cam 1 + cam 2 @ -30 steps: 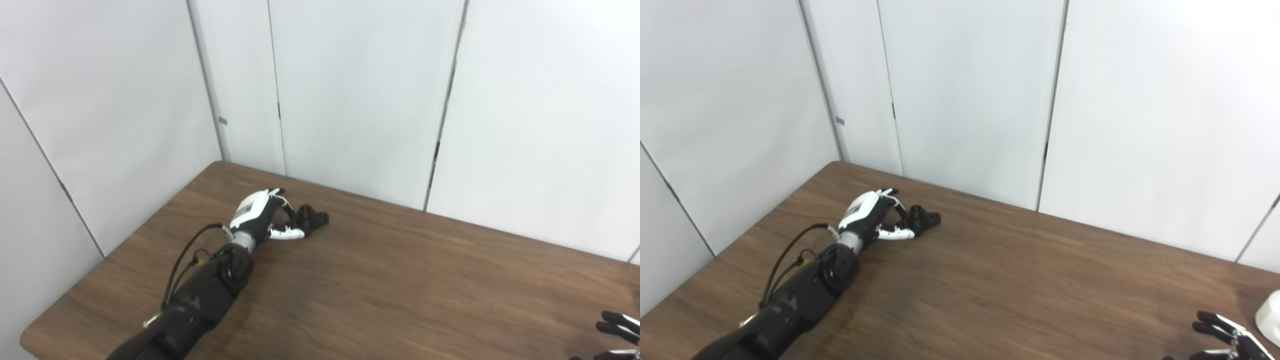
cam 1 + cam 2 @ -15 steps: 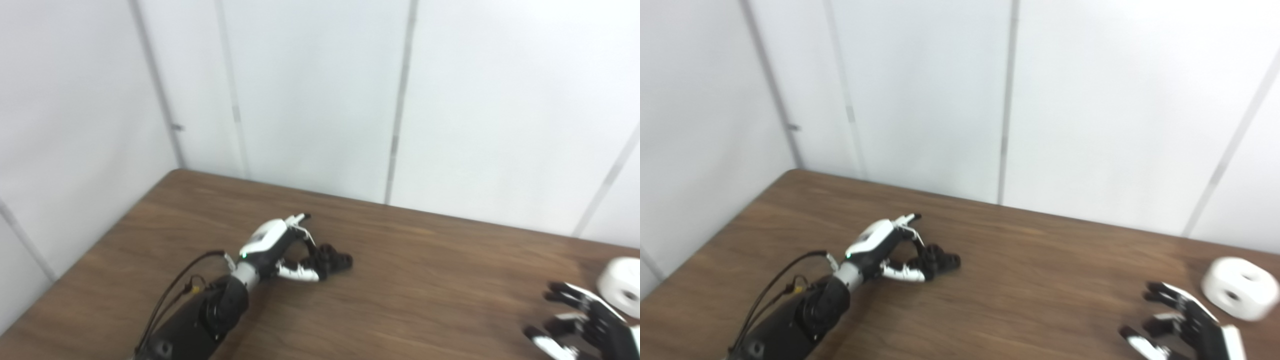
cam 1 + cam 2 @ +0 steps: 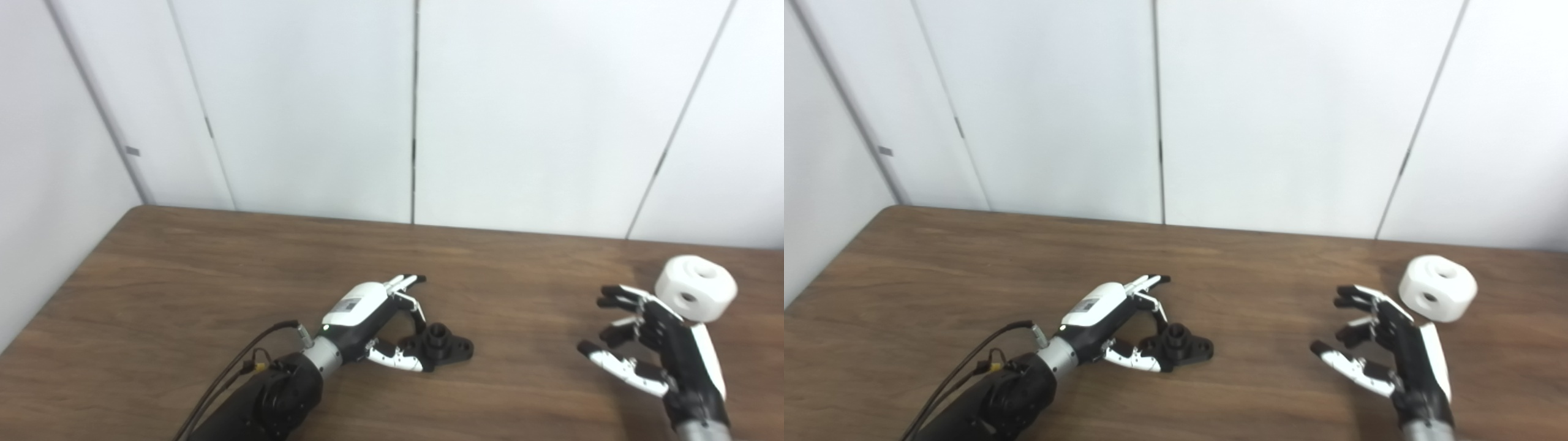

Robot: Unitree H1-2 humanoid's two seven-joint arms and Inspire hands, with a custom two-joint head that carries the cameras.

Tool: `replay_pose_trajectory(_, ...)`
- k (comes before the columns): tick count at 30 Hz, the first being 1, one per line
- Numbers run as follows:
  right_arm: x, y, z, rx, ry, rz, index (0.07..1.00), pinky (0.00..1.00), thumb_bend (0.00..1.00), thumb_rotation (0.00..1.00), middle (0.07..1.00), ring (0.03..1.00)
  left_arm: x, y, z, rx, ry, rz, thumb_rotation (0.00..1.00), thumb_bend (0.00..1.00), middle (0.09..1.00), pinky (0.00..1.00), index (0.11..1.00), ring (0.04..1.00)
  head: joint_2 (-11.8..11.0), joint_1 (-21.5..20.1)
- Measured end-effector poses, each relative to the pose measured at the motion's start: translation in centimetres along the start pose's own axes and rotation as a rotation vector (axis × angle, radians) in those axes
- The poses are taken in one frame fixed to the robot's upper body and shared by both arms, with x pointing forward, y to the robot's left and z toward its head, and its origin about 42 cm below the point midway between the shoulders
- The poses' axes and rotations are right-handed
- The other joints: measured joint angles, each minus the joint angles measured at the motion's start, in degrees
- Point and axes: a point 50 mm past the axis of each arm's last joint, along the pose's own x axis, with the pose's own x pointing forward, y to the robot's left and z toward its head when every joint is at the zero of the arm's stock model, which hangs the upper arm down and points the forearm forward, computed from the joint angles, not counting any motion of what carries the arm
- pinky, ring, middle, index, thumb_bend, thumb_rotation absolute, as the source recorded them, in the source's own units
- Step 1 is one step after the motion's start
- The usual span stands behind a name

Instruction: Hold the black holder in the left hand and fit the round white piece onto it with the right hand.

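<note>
presently, the wooden table carried both task items, well apart from each other. the black holder lay flat on the table surface near the middle, its short round post pointing upward. the left hand was beside it on the left: the thumb lay along the near edge of the holder and the fingers arched above its far side, extended rather than curled. whether thumb or fingers were actually pressing on the holder could not be determined from either view; the holder was resting on the table, not lifted. a dark cable ran along the left forearm.

the round white piece sat on the table at the far right, with one hole showing on top and another on its side. the right hand was just short of it, to its left and nearer the camera, fingers spread and slightly bent, thumb held apart, holding nothing. it did not touch the white piece.

white wall panels stood behind the table.
</note>
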Motion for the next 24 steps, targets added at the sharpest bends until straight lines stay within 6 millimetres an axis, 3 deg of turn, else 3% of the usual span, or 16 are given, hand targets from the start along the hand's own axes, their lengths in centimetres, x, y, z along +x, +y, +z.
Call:
replay_pose_trajectory(7,0.3,0.1,1.4,-0.04,-0.032,0.002,0.697,0.41,0.51,0.0,0.675,0.464,0.7,-1.0,0.8,-0.001,-0.037,-0.024,0.06,0.52,0.982,0.98,0.486,1.0,0.26,-5.88)
replay_pose_trajectory(11,0.8,-0.6,2.8,-0.103,-0.042,0.013,0.714,0.42,0.51,0.0,0.677,0.465,1.3,-1.0,1.0,0.036,-0.06,-0.044,0.06,0.52,0.975,0.97,0.486,1.0,-0.79,-11.23)
replay_pose_trajectory(12,1.0,-1.1,3.2,-0.149,-0.052,0.026,0.717,0.43,0.62,0.01,0.686,0.53,1.4,-1.1,0.9,0.039,-0.06,-0.047,0.06,0.52,0.969,0.96,0.486,1.0,-1.14,-12.99)
replay_pose_trajectory(13,1.3,-1.8,3.7,-0.222,-0.058,0.035,0.725,0.43,0.66,0.02,0.698,0.55,1.4,-1.1,0.7,0.04,-0.065,-0.047,0.07,0.52,0.963,0.94,0.486,1.0,-1.14,-13.01)
replay_pose_trajectory(16,2.7,-4.9,5.6,-0.509,-0.048,0.046,0.755,0.45,0.71,0.06,0.741,0.58,1.3,-1.3,0.3,0.04,-0.075,-0.041,0.06,0.52,0.955,0.92,0.486,0.995,-2.81,-18.09)
replay_pose_trajectory(18,4.1,-6.6,7.3,-0.694,-0.024,0.028,0.769,0.5,0.74,0.15,0.777,0.662,1.0,-1.0,0.0,0.041,-0.076,-0.029,0.06,0.52,0.952,0.93,0.487,0.991,-5.18,-23.63)
replay_pose_trajectory(22,6.3,-7.7,9.3,-0.959,0.088,0.044,0.797,0.58,0.8,0.18,0.849,0.784,0.8,-0.9,-0.2,0.041,-0.082,-0.03,0.05,0.52,0.937,0.92,0.487,0.97,-7.64,-28.19)
replay_pose_trajectory(24,7.5,-7.9,10.3,-1.056,0.146,0.05,0.841,0.72,0.85,0.25,0.919,0.882,0.6,-0.8,-0.3,0.042,-0.088,-0.03,0.05,0.52,0.926,0.89,0.487,0.951,-8.87,-30.31)
